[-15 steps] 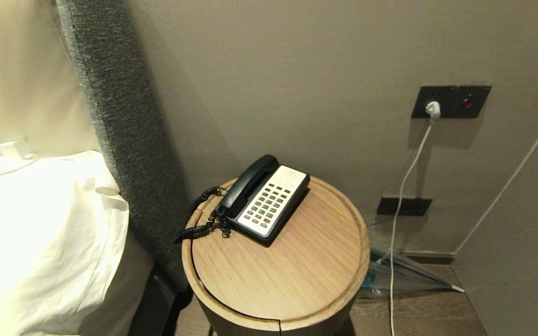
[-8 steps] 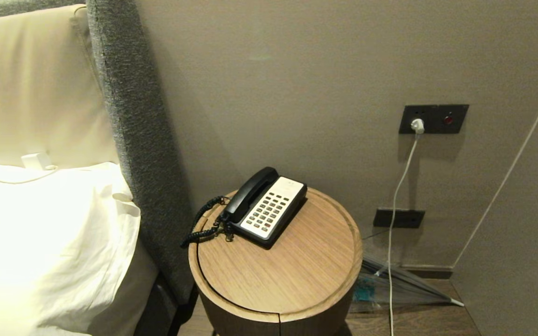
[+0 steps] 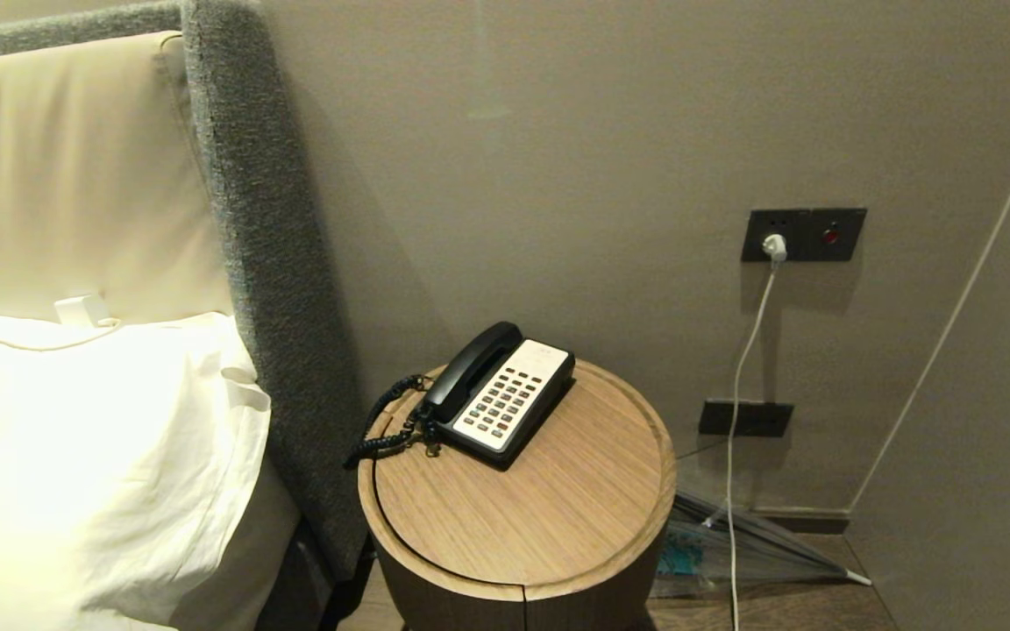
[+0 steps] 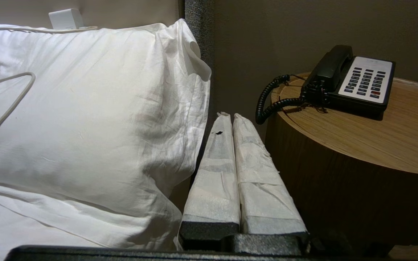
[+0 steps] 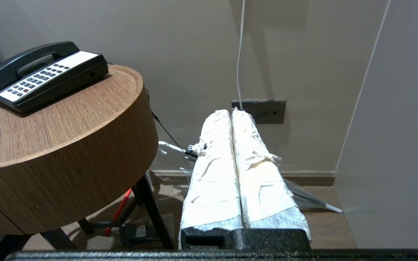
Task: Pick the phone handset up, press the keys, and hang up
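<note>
From above, neither arm shows. The phone handset (image 3: 470, 370) lies in its cradle along the far left edge of the phone base (image 3: 505, 403), with the keys (image 3: 505, 405) just beside it. The phone sits at the back left of the round wooden bench (image 3: 558, 508), close to the grey headboard (image 3: 277, 307), and its coiled cord (image 3: 382, 425) spills over the rim toward the bed.

Seen from the left wrist, the left hand (image 4: 229, 116) has its two padded fingers pressed together, holding nothing. It hangs low in the gap between the pillow (image 4: 85, 108) and the bench (image 4: 376, 137). The handset (image 4: 330, 67) lies ahead of it, higher and off to its inner side, its length running away from the hand toward the wall.

Seen from the right wrist, the right hand (image 5: 231, 112) is likewise closed and empty, low beside the bench (image 5: 67, 119). The handset (image 5: 27, 59) lies on the far side of the keys (image 5: 35, 79) from this hand.

I would judge the left hand the better placed: the handset is on its side of the phone, and it would need to rise and open across the handset's narrow width.
</note>
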